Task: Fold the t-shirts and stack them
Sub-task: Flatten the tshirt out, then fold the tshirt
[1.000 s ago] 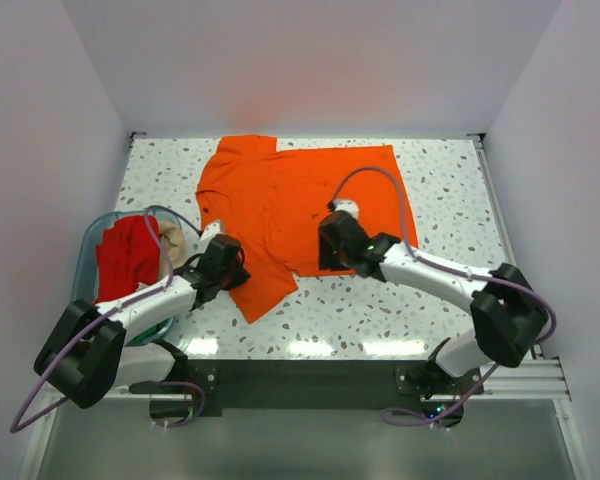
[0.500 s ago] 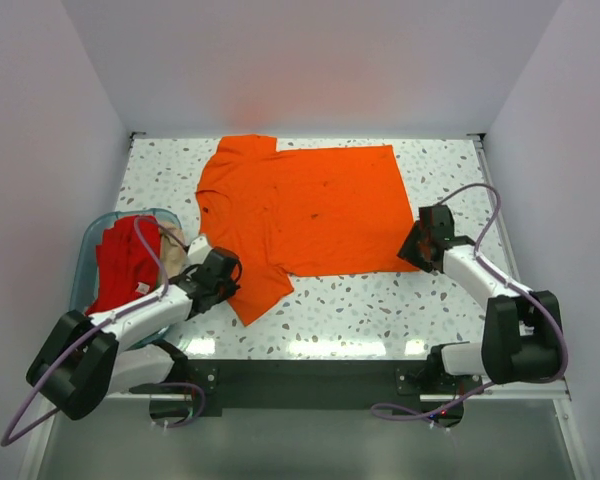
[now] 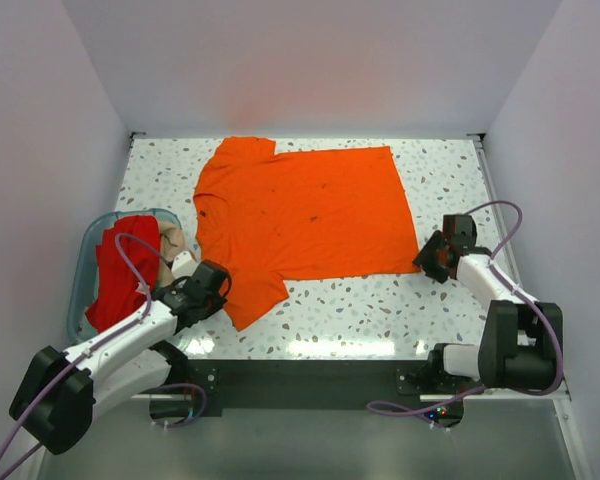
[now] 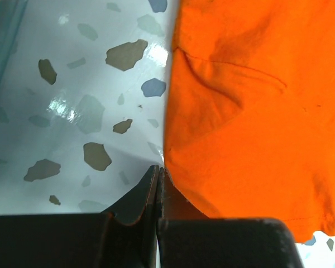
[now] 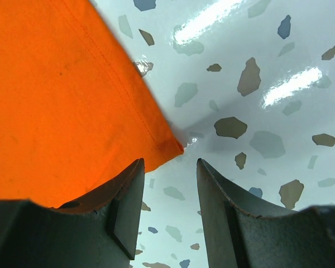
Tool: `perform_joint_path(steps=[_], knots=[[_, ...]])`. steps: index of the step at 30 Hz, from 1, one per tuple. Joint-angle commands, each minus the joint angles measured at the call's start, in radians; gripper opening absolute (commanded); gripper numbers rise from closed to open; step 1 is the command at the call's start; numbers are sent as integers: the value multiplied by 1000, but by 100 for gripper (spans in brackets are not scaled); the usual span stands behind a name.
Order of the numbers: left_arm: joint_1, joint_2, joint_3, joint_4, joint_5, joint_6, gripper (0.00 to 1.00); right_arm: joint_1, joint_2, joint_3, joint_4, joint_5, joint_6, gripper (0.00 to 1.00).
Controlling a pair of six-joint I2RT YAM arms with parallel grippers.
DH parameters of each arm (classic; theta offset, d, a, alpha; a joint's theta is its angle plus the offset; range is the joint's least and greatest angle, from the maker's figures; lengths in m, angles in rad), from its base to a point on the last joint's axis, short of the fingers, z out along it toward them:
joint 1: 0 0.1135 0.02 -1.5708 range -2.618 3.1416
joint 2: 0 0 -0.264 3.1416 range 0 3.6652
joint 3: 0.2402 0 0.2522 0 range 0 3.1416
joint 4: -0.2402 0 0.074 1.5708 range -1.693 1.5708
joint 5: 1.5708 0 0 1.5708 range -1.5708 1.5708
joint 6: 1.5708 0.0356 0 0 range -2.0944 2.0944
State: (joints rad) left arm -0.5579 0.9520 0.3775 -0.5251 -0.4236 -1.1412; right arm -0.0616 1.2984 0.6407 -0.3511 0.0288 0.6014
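Note:
A bright orange t-shirt (image 3: pixel 305 210) with small dark specks lies spread flat on the speckled table, collar to the left. My left gripper (image 3: pixel 210 285) is shut at the edge of the near left sleeve (image 4: pixel 251 128); its closed fingertips (image 4: pixel 158 173) touch the sleeve's edge, with no cloth showing between them. My right gripper (image 3: pixel 432 256) is open just off the shirt's near right hem corner (image 5: pixel 176 146), which lies in front of the gap between the fingers (image 5: pixel 170 163). A red t-shirt (image 3: pixel 120 268) and a beige one (image 3: pixel 171 246) sit in the tub.
The translucent teal tub (image 3: pixel 83 275) stands at the near left, beside the left arm. White walls close in the table on three sides. A metal rail (image 3: pixel 500 215) runs along the right edge, close to the right arm.
My right arm has swung from the middle of the orange shirt out to its near right corner. My left arm has drawn back toward the near left, still shut.

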Motion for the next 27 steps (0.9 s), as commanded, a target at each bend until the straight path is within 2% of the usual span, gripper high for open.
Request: perform_joint_path(steps=[1,2,5,8,10,14,18,23,25,27], knots=[[-7,-16,38,-38,-3,-2,1,-3,-11,-12,24,-47,-6,46],[-5,-22,41,-39,14,7,4,-1,-7,-13,32,-58,-5,46],[-11,-91,47,-68,31,-8,24,-3,15,-15,56,-84,8,45],[-33,-137,34,-82,57,-31,33,-3,30,-16,81,-99,21,43],[-51,-140,29,-96,55,-51,35,-3,38,-15,89,-107,24,41],[-146,-110,26,-124,17,-143,43,-1,50,-4,96,-118,23,39],[-221,-47,31,-136,-13,-216,44,-3,56,-4,103,-121,23,37],[-246,16,23,-81,-12,-227,45,-3,67,0,109,-121,21,33],[-247,40,23,-52,-14,-221,41,-3,68,4,104,-116,20,30],[-249,56,27,-32,-20,-209,31,-3,68,7,106,-110,17,26]])
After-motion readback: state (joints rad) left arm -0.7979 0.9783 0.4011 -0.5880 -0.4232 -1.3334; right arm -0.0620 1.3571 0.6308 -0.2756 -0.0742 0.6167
